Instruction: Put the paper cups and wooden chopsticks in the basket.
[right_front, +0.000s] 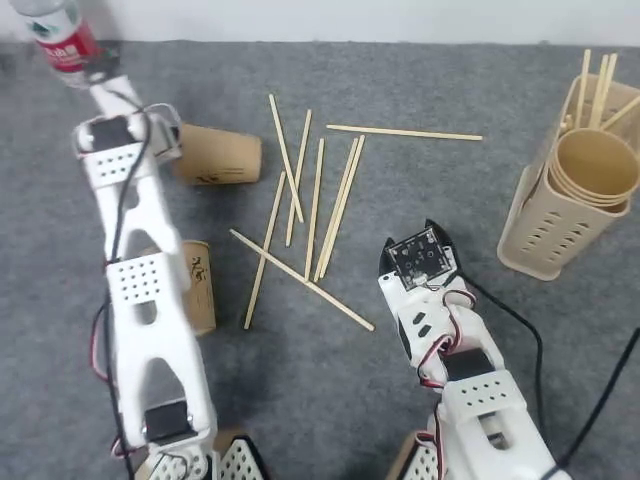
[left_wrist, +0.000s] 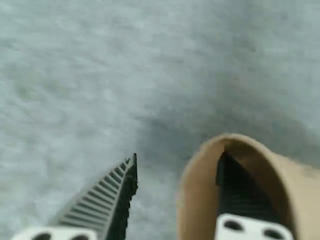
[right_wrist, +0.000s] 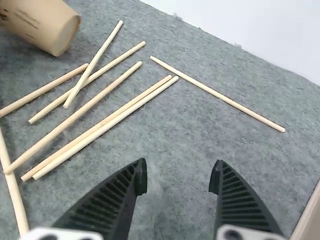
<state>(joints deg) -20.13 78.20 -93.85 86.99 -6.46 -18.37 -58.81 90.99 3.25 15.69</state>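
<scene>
Lying scattered on grey carpet, wooden chopsticks; white wall behind.

Paper cup beside the chopsticks: lying partly hidden under the left arm. Bottle: running off the edge.

The left arm stretches far out from its base, nearly straight, with its wrist turned down at the far end. The left gripper stands open, its two ribbed fingers well apart. The right arm is folded back close to its base. The right gripper points down and forward, its jaws also spread wide.
</scene>
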